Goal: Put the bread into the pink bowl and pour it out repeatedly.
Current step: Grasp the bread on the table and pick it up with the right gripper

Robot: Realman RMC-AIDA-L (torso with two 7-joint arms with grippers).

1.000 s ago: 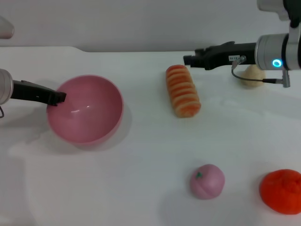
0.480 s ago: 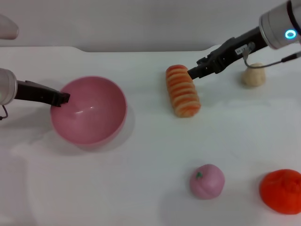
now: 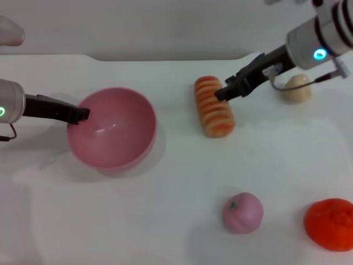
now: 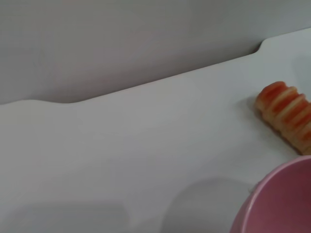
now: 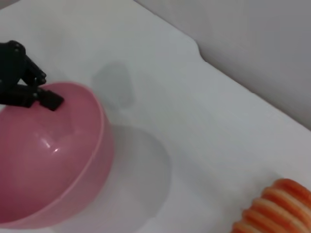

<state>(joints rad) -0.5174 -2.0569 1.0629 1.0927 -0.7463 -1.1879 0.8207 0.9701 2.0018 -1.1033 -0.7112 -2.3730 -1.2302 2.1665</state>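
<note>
The pink bowl is held just above the white table left of centre, opening upward. My left gripper is shut on its left rim; the right wrist view shows the same black gripper on the bowl edge. The bread, striped orange and cream, lies flat to the right of the bowl with a gap between them. My right gripper reaches in from the right, its tip above the bread's right side. The left wrist view shows the bread beyond the bowl's rim.
A small beige lump lies behind the right arm. A pink peach-like ball and an orange fruit sit near the front right. The table's back edge runs along a grey wall.
My left gripper has carried the bowl to the right, toward the bread. The right arm has swung down and left, bringing its tip from behind the bread to above the bread's right side.
</note>
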